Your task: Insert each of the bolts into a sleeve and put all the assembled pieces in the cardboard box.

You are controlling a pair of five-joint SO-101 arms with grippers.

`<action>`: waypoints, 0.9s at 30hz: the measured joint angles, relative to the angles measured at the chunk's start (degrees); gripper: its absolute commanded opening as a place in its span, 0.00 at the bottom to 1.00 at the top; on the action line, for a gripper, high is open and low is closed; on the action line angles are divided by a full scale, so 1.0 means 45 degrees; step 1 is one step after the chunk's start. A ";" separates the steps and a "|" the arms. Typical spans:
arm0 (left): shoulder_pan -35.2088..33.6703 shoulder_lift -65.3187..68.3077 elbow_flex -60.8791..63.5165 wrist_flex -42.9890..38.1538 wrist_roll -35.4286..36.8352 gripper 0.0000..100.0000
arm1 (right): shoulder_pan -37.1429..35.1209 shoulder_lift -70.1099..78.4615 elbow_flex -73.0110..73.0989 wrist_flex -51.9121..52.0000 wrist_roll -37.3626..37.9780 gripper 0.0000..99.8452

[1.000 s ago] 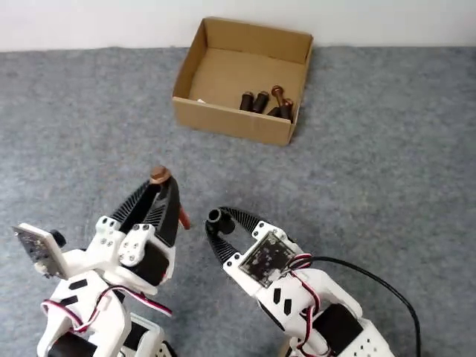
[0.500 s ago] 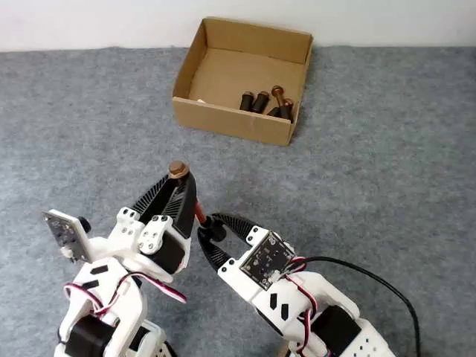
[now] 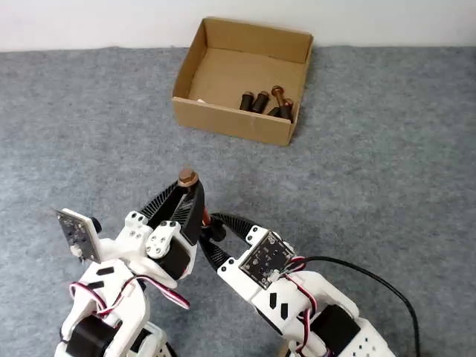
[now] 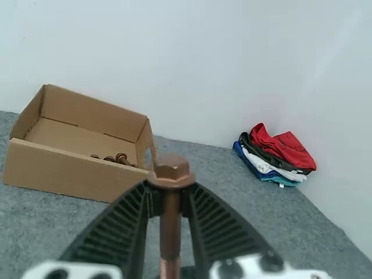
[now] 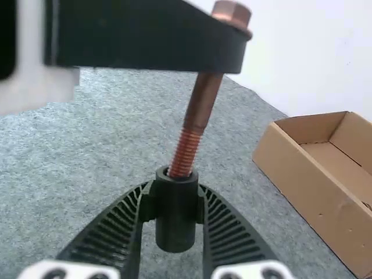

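My left gripper [image 3: 187,199] is shut on a copper bolt [image 3: 187,177], head up [image 4: 170,170], shaft down between the fingers [image 4: 136,215]. Right beside it, my right gripper [image 3: 213,232] is shut on a black sleeve [image 5: 175,206], held upright. The bolt's threaded tip [image 5: 185,152] sits in the sleeve's mouth, with the bolt leaning slightly. The left gripper [image 5: 145,35] hangs as a black bar above the sleeve. The cardboard box [image 3: 230,123] stands at the far side of the table and holds several assembled pieces [image 3: 264,102].
Grey carpet covers the table up to a white wall. The right arm's black cable [image 3: 372,279] runs off at the lower right. A pile of folded clothes [image 4: 273,154] lies by the wall, beyond the box [image 4: 75,151].
My left arm has moved to the right with the bolt, closing the gap to the sleeve. The right gripper shifted slightly toward it. The bolt tip now meets the sleeve's mouth.
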 measured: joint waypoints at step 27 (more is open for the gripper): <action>0.1739 -0.0020 -0.0840 0.4747 -0.2930 0.15 | -0.0039 0.0000 0.0020 0.0000 0.0391 0.01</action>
